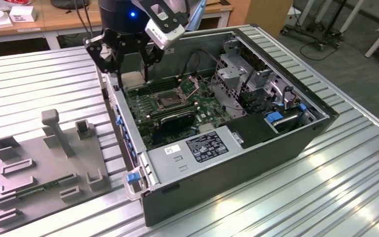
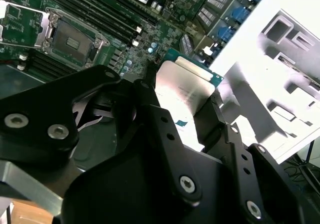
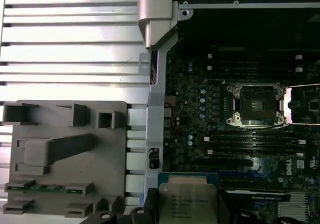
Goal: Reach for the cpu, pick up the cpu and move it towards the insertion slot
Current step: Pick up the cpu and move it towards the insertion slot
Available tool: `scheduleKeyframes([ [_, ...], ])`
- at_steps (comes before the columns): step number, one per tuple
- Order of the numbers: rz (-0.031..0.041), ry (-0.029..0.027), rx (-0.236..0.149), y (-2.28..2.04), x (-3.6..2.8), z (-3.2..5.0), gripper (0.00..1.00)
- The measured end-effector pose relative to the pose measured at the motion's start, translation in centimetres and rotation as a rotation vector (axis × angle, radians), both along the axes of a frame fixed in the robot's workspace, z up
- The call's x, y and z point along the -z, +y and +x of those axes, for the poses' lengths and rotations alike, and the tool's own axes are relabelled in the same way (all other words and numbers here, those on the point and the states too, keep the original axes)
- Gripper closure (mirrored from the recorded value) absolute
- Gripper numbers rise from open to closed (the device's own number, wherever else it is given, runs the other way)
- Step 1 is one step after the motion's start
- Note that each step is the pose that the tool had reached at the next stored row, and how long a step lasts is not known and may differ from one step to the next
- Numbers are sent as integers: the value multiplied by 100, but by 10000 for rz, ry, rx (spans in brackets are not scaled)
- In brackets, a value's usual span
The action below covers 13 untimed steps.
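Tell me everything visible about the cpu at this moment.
The cpu is a thin square chip with a silvery metal top and a green rim, print on its face. It is held off the board between the black fingers of the end effector, at the open case's edge. In the first wrist view it sits apart from the slot, which lies open.

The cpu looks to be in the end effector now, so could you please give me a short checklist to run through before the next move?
1. Grip: the end effector is shut on the cpu, a finger on either side. Ok.
2. Lift: in the exterior view the cpu hangs above the case's edge, clear of the grey fixture tray. Ok.
3. Target: the insertion slot lies open with its dark centre bare. Ok.
4. Position: the cpu is off to one side of the slot, not above it. Not ok.
5. Corner orientation against the slot: cannot tell.
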State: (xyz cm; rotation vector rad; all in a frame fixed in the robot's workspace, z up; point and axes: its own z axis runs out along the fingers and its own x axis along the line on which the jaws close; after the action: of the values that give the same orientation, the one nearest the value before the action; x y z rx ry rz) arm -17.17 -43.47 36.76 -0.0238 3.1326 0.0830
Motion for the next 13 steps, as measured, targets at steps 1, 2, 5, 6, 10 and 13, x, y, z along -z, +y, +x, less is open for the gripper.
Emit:
scheduleKeyframes([
  [1,-1,0,0,7,3,3,46],
  [2,-1,1,0,14,6,5,46],
  [5,0,0,0,36,13,7,46],
  [6,0,0,0,37,14,7,46],
  [10,-1,1,0,38,14,7,46],
  [13,-1,1,1,39,14,7,46],
])
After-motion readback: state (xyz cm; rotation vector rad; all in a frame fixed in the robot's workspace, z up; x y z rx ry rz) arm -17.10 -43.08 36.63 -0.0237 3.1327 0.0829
